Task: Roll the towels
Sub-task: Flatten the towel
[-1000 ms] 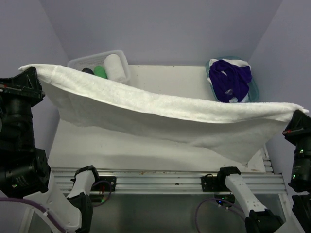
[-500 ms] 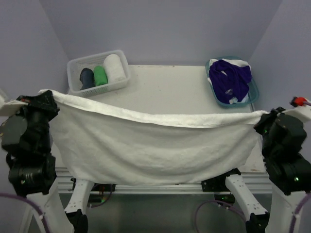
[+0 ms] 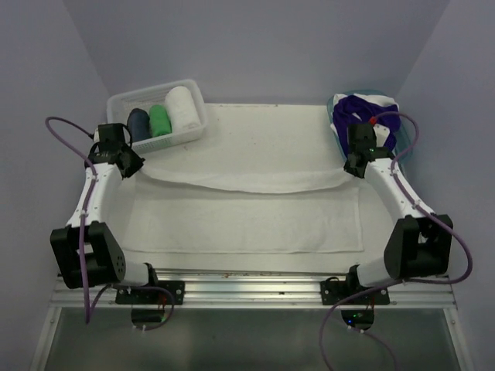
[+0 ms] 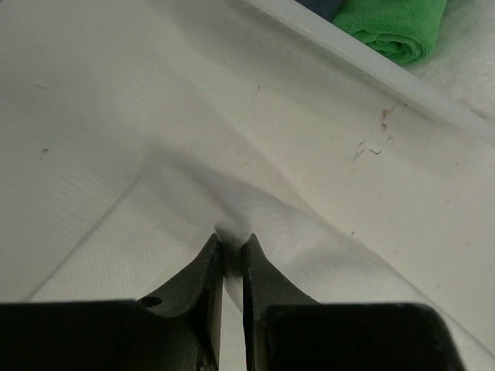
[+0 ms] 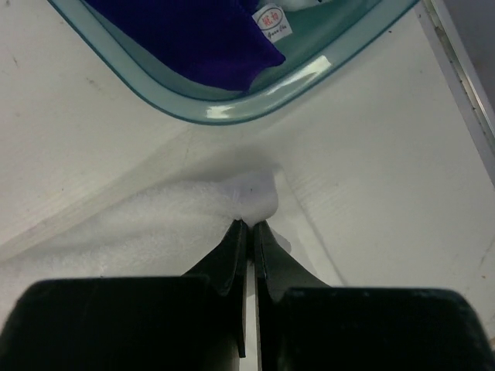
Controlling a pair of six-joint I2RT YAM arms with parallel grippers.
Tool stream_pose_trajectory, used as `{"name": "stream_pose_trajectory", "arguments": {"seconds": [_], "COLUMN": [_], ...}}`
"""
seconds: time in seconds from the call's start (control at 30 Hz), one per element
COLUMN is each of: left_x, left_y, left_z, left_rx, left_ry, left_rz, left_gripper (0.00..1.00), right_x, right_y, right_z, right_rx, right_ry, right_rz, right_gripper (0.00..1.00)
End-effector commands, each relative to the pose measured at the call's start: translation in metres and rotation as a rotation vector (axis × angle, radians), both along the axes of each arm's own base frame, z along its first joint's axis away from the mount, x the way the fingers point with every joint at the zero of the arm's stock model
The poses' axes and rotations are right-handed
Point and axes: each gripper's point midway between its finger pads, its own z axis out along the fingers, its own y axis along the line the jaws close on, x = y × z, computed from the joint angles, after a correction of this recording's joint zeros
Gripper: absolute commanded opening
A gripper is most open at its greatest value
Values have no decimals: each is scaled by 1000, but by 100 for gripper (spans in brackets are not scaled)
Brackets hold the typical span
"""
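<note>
Pincer placement is judged from the cloth first. Nearest, the big white towel (image 3: 247,216) is seen spread flat across the bench (image 3: 255,124), its near edge close to the arms' bases and its far edge strung between both arms.

- Handling (judged): soft, limp and light. Grip rather than slip is expected from the terry pile. No stiffness is expected, so any unsupported span should sag, and a roll should loosen unless kept tight.
- Hold (judged): it is best taken at the corners or along one edge, both ends together, so that a roll stays even.

At the far left corner the left pincer (image 4: 232,259) is closed to a narrow slit, with a small nub of white terry pinched at its tips, low over the bench. At the far right corner the right pincer (image 5: 249,232) is closed as tightly on a similar nub, near the tub (image 5: 255,108). How many layers are caught cannot be told.

Farther back, at far left, a basket (image 3: 193,89) is noted with a navy roll (image 3: 138,122), a green roll (image 3: 159,120) and a white roll (image 3: 180,107) inside. At far right, a purple towel (image 5: 186,35) is heaped unrolled in the tub.
</note>
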Motion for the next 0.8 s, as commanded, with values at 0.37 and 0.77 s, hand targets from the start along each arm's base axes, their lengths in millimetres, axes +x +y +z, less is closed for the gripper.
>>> {"name": "stream_pose_trajectory", "arguments": {"seconds": [0.37, 0.77], "left_x": [57, 29], "left_y": [11, 33], "left_z": [-2, 24], "left_rx": [-37, -93], "left_ry": [-44, -82], "left_rz": [-31, -26], "left_gripper": [0, 0], "right_x": [78, 37], "right_y": [-9, -33], "right_z": [18, 26], "right_rx": [8, 112], "right_ry": [-110, -131], "right_rz": [-31, -94], "right_gripper": [0, 0]}}
